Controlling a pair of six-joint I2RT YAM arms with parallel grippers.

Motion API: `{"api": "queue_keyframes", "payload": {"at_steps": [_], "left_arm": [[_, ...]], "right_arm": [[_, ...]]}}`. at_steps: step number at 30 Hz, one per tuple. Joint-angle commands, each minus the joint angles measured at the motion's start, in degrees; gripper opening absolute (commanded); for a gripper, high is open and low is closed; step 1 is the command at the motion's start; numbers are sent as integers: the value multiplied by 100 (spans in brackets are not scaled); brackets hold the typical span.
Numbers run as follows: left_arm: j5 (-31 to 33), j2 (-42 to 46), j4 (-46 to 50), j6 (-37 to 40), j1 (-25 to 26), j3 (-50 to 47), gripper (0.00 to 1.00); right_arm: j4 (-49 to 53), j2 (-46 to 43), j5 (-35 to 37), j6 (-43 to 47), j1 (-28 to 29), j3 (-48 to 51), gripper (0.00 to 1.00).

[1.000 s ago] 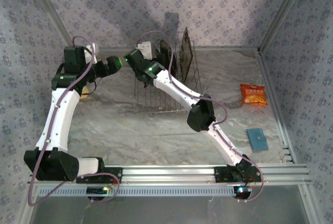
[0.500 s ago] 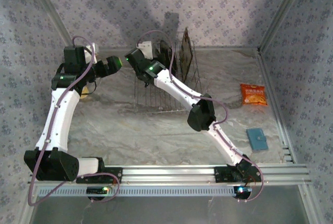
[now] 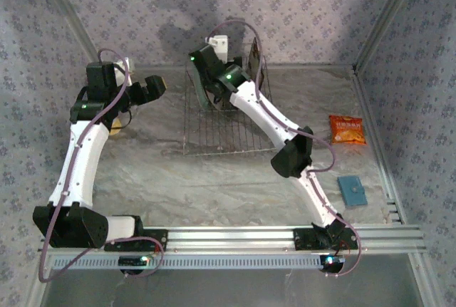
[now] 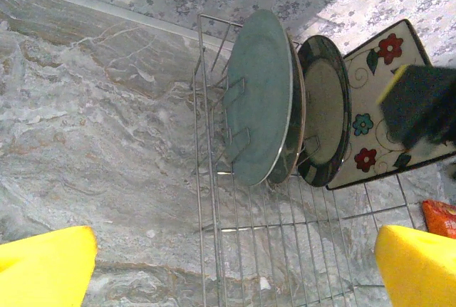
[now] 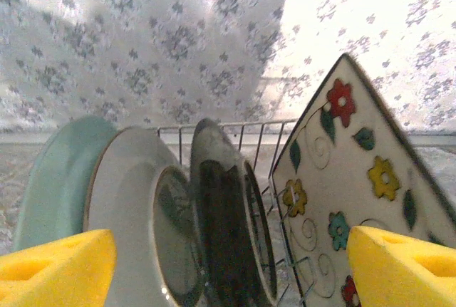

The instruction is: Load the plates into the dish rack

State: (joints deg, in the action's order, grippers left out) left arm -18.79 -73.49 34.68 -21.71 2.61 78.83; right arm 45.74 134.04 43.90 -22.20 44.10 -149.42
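The silver wire dish rack [image 3: 214, 132] [image 4: 285, 250] stands at the back middle of the table. Several plates stand upright in its far end. In the left wrist view they are a pale grey-blue plate [image 4: 260, 100], a dark-rimmed plate [image 4: 324, 118] and a square flowered plate [image 4: 381, 118]. The right wrist view looks along them: pale blue [image 5: 53, 179], greyish [image 5: 132, 193], dark-rimmed [image 5: 228, 221], square flowered [image 5: 356, 172]. My right gripper [image 3: 212, 92] [image 5: 231, 268] hovers over them, open, holding nothing. My left gripper [image 3: 153, 86] [image 4: 231, 271] is open beside the rack's left edge.
An orange snack packet [image 3: 347, 129] lies at the right, with a small blue square thing [image 3: 352, 190] nearer the front. A yellow cup [image 3: 114, 130] sits by the left arm. Patterned walls close in the back and both sides.
The right arm has swung back and to the right, lifting over the standing plates, and its jaws have widened a little. The left arm has not moved.
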Motion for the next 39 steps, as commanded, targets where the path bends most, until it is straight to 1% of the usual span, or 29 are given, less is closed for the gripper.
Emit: {"api": "queue_keyframes", "payload": {"at_steps": [1,4,8,10,14,17,21,22,25,29,32,34,36,39], "left_arm": [[-4,191,-48,-22,-42,233,99],[39,218,33,24,-47,306,99],[92,246,126,69,-48,395,99],[90,256,157,63,-42,421,99],[77,284,197,99,-48,442,99],[77,247,298,222,-42,547,99],[125,204,385,461,-45,668,99],[134,204,380,531,-41,678,99],[187,195,356,758,-46,687,99],[195,188,306,1073,-42,674,99],[245,237,82,1169,-33,524,99],[235,269,4,1365,-36,418,99],[288,433,-465,1468,-33,20,99],[604,775,-1193,1365,-34,-603,99]], "right_arm": [[302,-278,-315,-251,-39,93,86],[389,-455,-382,-274,-59,207,86],[345,-946,-460,-322,-114,713,87],[212,-1295,-495,-286,-160,1108,87],[49,-2049,-898,-398,-375,1981,87],[-96,-2644,-1068,-407,-548,2717,88],[-225,-3459,-1335,-468,-858,3690,91],[-266,-3670,-1324,-448,-923,3940,99],[-490,-4308,-1222,-214,-1062,4695,99],[-799,-5093,-792,-31,-1162,5622,100],[-829,-5603,-784,-61,-1379,6163,100],[-861,-5914,-765,-167,-1544,6526,100],[-985,-6148,-1036,-170,-1794,6866,99],[-1291,-6464,-1361,-78,-2168,7339,99]]}}
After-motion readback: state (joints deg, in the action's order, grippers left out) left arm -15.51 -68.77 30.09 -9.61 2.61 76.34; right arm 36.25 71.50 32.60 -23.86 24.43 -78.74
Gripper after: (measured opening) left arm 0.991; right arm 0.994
